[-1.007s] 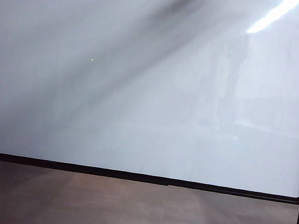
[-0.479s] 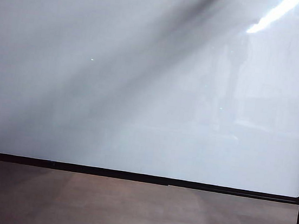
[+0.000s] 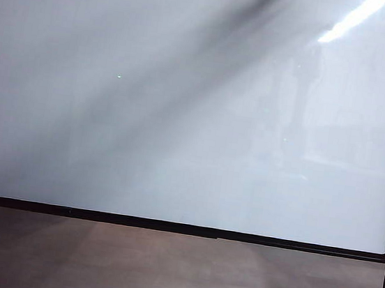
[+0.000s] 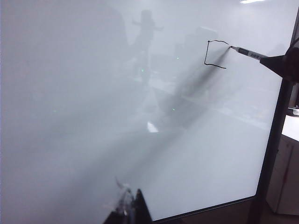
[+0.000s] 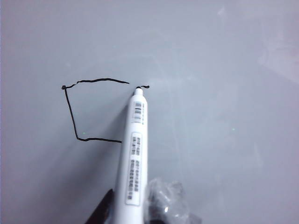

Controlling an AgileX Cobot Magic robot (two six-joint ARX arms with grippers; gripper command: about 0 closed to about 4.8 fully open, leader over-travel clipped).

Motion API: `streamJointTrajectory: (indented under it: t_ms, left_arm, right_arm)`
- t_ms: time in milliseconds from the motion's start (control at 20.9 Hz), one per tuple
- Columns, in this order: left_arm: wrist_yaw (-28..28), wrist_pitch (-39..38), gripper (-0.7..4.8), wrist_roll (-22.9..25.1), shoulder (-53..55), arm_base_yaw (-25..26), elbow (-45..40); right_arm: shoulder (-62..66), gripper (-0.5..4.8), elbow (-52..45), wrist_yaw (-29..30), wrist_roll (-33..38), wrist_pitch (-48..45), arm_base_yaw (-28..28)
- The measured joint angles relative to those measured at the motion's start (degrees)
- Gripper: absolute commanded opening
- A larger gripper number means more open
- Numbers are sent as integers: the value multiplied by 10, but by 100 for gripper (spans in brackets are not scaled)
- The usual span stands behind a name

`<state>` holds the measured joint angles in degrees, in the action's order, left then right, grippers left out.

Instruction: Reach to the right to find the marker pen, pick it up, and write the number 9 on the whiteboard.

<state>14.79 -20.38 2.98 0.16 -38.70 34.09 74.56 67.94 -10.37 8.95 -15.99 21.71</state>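
My right gripper holds the marker pen with its tip against the whiteboard, at the open end of the unfinished number 9. My left gripper hangs low, well apart.

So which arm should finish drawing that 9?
The right. Its pincer holds the marker pen, tip at the unfinished number 9 on the whiteboard. The left pincer hovers low, far from the strokes, holding nothing visible.
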Motion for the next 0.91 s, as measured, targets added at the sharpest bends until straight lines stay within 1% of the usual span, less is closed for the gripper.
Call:
streamJointTrajectory:
  t_ms: [288, 911]
  left_arm:
    - [0, 0, -5, 0, 0, 0, 0]
    - [0, 0, -5, 0, 0, 0, 0]
  right_arm:
    - [0, -6, 0, 0, 0, 7, 0]
    - [0, -6, -51, 1, 11, 13, 0]
